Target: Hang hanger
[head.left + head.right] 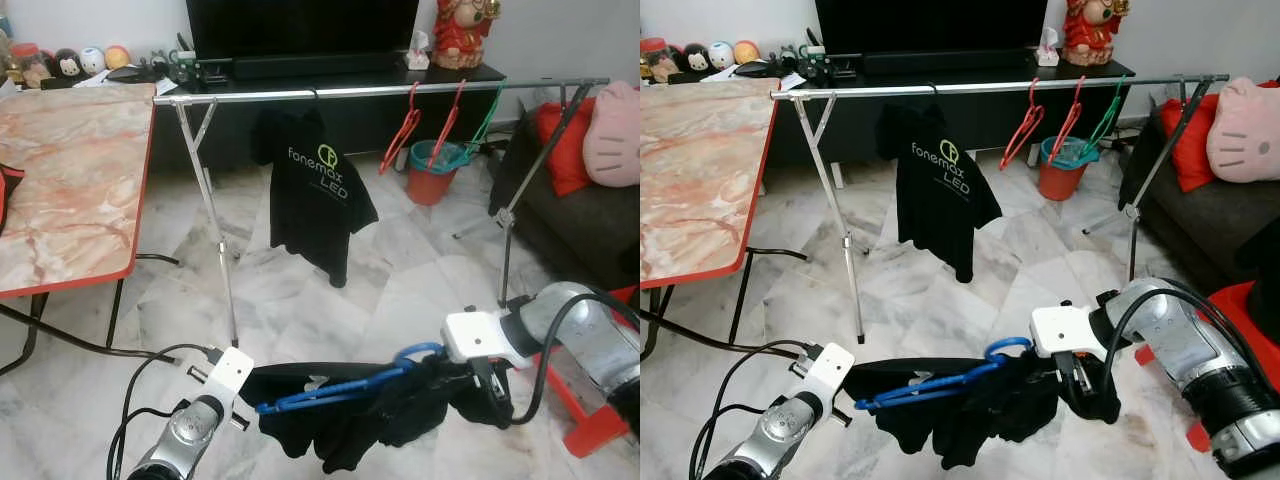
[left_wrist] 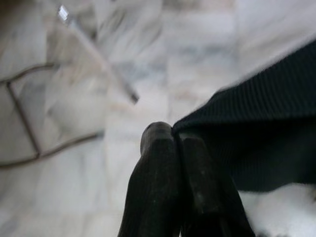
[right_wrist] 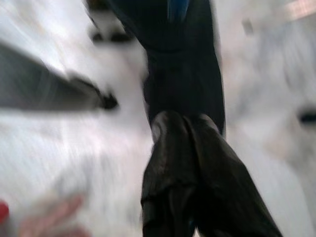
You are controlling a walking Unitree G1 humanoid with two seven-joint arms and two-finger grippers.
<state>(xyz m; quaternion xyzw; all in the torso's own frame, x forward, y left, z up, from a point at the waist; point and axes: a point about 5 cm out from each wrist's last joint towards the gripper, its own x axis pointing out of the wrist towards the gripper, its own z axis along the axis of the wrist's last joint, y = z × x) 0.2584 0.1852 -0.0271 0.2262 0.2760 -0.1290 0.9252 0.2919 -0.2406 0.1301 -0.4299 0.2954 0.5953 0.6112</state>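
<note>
Below rail (image 1: 380, 90), low over floor (image 1: 400, 290): right gripper (image 1: 490, 385) clamped on garment (image 1: 370, 410) at hook end of blue hanger (image 1: 340, 385); left gripper (image 2: 175, 143) pinched on garment's opposite edge. Step judged: carry toward rail. Next: lift, set hook over free rail between hung shirt (image 1: 315, 190) and empty hangers (image 1: 440, 125). Hanger slim, garment dark, bunched

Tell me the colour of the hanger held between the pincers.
Blue; the hanger shows best in the left eye view.
</note>
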